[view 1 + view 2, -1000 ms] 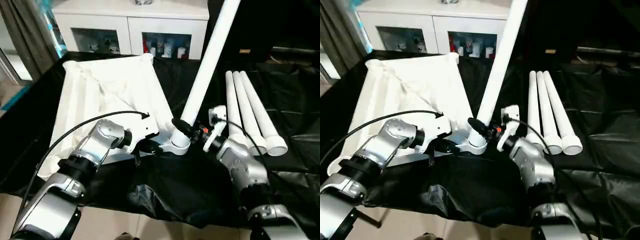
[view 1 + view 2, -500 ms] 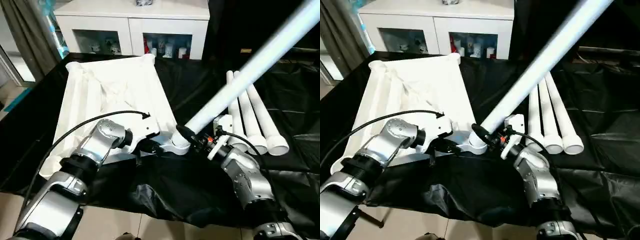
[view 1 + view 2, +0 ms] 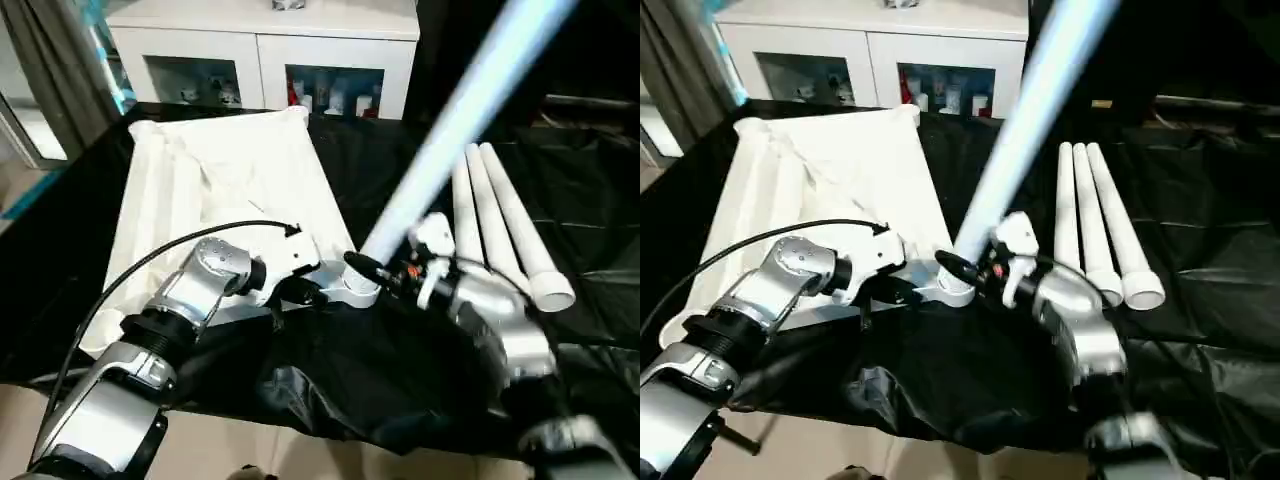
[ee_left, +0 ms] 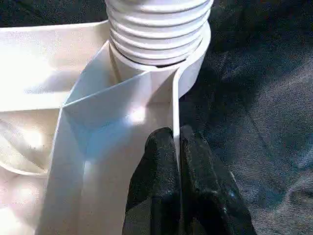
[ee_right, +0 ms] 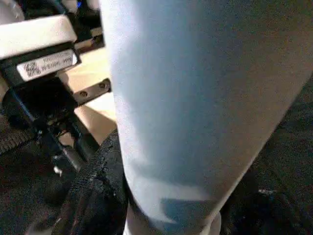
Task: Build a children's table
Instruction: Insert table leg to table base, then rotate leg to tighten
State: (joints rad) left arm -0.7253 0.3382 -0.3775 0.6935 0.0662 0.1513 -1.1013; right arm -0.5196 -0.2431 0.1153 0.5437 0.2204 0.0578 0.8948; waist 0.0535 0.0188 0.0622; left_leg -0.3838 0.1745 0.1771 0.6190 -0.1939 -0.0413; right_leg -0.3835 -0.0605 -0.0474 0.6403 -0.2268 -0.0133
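Black cloth [image 3: 420,390] covers table. Tabletop [image 3: 220,190] upside down, at cloth's left half, near edge. Leg [image 3: 455,120] stands tilted in near-right corner socket [image 3: 352,290]. Three spare legs [image 3: 500,225] lie side by side at right. R gripper [image 3: 385,272] clamps leg's base. L gripper [image 4: 177,147] pinches tabletop rim by same socket, fingers pressed tight on it.

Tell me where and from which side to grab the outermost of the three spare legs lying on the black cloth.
Take the outermost leg around its round shaft near the middle, coming down from above with the claw fingers across the tube. It lies flat on the black cloth, its far side free, while its inner side seems to lie against the neighbouring leg, so a side approach looks blocked there.
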